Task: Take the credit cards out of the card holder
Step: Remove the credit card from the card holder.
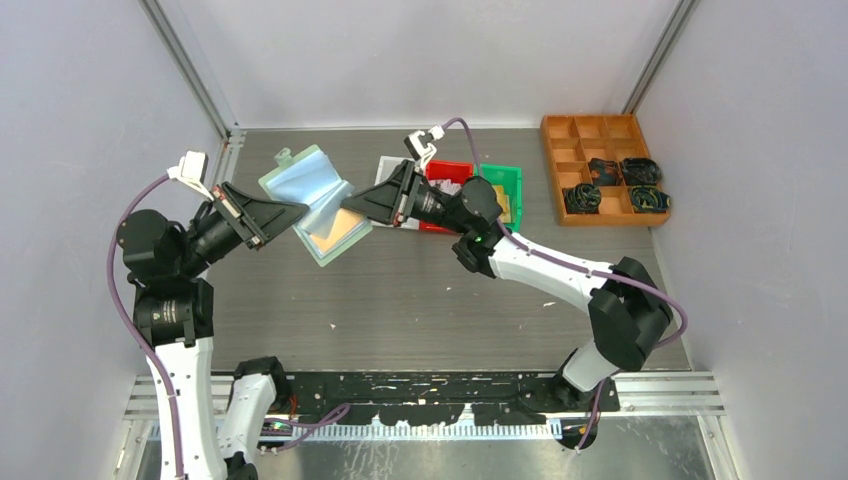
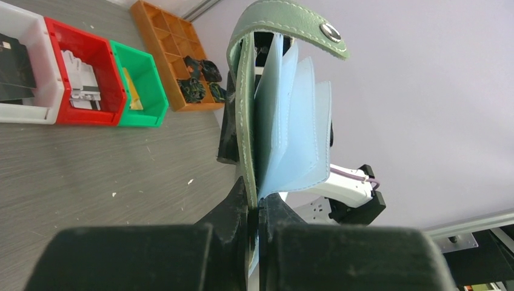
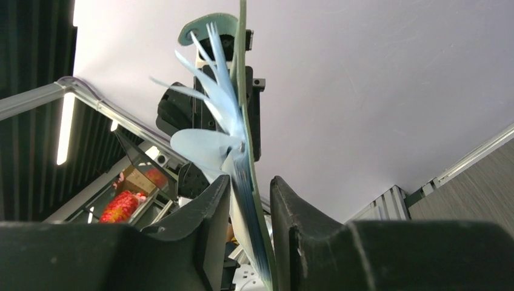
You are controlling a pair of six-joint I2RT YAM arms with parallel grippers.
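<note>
- Grey wood-grain table [image 1: 420, 300] lies beneath both arms.
- Left gripper [image 1: 301, 211] pinches one edge of the pale mint-green folding card holder [image 1: 300, 180], which is raised off the table and fanned open.
- Gold card [image 1: 338, 232] shows through one pocket; any other cards are hidden.
- Right gripper [image 1: 347, 208] straddles the holder's opposite edge, jaws slightly apart; whether it grips is unclear.

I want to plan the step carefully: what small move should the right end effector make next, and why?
Probably close the right end effector on the pockets between its fingers. The left end effector pins the holder in the air, and the right fingers stand apart around it. Whether they straddle the card is unclear.
</note>
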